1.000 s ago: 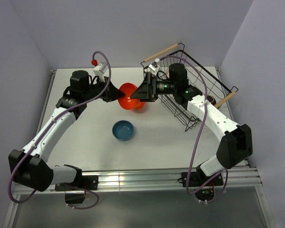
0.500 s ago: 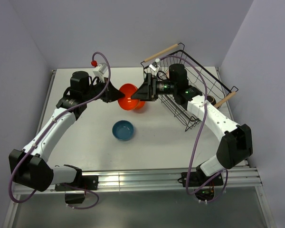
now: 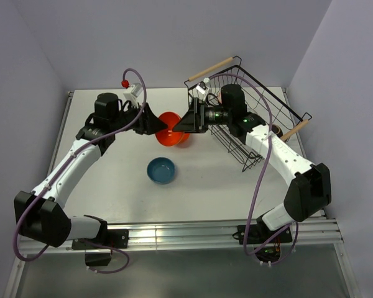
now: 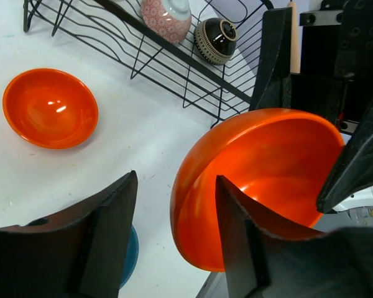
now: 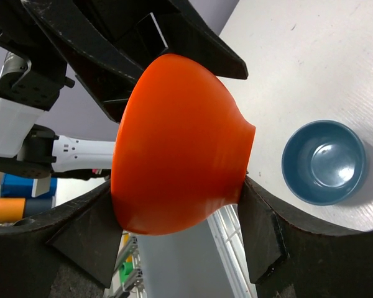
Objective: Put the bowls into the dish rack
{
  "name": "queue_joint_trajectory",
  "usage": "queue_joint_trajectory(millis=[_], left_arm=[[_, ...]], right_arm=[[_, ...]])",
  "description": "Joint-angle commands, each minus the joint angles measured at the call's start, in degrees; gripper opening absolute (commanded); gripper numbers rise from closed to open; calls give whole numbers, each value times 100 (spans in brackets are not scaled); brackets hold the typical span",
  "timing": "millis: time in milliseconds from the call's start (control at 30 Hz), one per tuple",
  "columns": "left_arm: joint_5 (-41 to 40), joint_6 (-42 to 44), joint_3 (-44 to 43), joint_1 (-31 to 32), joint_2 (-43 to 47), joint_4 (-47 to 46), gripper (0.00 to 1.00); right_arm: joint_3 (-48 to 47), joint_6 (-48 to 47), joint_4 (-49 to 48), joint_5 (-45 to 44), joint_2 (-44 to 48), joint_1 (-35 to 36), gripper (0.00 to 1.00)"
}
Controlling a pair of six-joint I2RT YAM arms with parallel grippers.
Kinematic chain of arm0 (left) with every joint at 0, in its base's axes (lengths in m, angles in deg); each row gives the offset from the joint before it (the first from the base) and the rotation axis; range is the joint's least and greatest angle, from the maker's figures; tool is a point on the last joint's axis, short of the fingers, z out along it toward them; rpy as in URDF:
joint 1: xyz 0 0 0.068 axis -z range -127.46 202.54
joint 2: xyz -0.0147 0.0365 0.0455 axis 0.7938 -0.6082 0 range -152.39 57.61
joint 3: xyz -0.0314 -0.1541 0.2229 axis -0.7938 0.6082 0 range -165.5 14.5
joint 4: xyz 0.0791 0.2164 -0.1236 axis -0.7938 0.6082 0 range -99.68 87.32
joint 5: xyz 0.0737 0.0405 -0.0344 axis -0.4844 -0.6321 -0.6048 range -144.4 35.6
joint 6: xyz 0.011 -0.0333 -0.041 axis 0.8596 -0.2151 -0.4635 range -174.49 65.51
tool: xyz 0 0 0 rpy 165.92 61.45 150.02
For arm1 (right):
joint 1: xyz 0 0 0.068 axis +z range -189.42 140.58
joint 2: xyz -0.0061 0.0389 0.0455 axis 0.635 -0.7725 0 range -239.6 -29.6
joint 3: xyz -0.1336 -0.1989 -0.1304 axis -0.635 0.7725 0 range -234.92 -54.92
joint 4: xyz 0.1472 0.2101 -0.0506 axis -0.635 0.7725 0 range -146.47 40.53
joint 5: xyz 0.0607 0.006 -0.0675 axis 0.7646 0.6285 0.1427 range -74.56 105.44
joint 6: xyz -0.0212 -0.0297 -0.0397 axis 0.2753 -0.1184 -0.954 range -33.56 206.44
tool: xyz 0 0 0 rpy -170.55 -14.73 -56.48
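Note:
A plain orange bowl [image 3: 168,126] hangs tilted above the table between my two grippers. My right gripper [image 5: 174,226] is shut on it, one finger on each side of its outer wall [image 5: 180,149]. My left gripper [image 4: 174,233] is open: one finger lies inside the bowl [image 4: 261,167], the other stands outside, apart from the rim. A second orange bowl [image 4: 50,107] and a blue bowl [image 3: 161,170] rest on the table. The dish rack [image 3: 261,99] stands at the right, tipped up, holding a pink-and-white patterned bowl [image 4: 168,15] and a dark brown bowl [image 4: 216,40].
The blue bowl [image 5: 324,161] sits just below and in front of the held bowl. The rack's wooden handles [image 3: 211,68] stick out at its far and right ends. The purple walls close in behind and beside the white table [image 3: 112,180].
The right gripper has closed on the orange bowl. The left gripper, which was shut on the bowl's rim, has opened and let go. The bowl has stayed in nearly the same place.

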Motion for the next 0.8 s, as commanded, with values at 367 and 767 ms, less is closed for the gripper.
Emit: queue_joint_trajectory(millis=[367, 767], left_arm=[[-16, 82, -236, 18, -116, 9, 76], [-192, 161, -341, 9, -54, 176, 99]], right_arm=[[-167, -247, 184, -274, 354, -257, 0], [-474, -757, 1071, -976, 494, -749, 0]])
